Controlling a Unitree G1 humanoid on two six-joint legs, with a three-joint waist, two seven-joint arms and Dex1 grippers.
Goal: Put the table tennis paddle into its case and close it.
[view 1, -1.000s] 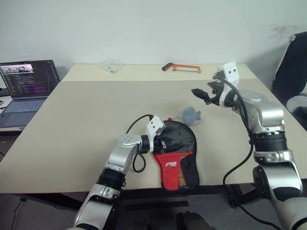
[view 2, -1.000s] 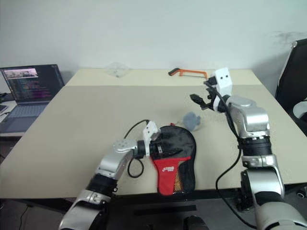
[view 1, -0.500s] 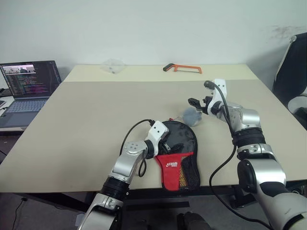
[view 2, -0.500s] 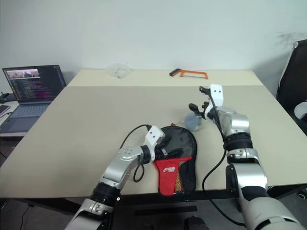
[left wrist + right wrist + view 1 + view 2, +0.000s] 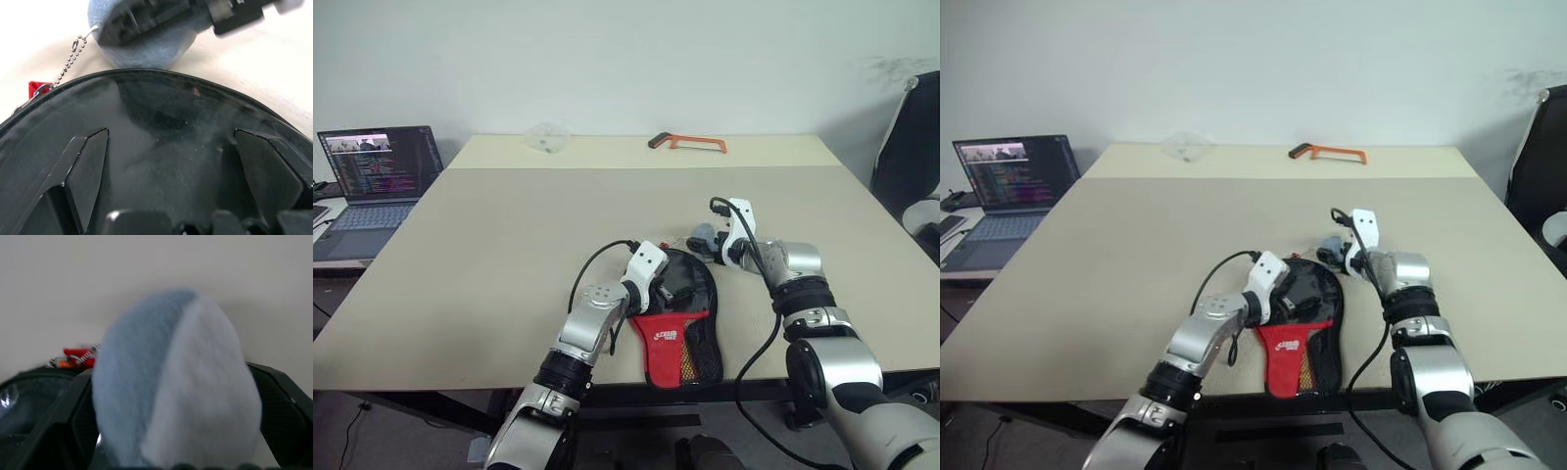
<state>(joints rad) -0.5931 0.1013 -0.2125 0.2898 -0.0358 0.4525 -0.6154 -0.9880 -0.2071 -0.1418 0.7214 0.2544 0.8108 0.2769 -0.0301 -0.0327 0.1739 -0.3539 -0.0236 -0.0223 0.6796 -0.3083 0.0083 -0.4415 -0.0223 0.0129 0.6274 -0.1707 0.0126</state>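
Right claw (image 5: 705, 245) has dropped, spread around the grey ball (image 5: 176, 382) by the case's (image 5: 680, 323) far right edge. Left claw (image 5: 674, 290), spread, rests over the case's black top.

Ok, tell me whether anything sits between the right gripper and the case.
Yes: the small grey fuzzy object sits inside the open right gripper, just beyond the rounded end of the case. The left gripper, also open, hovers over that end.
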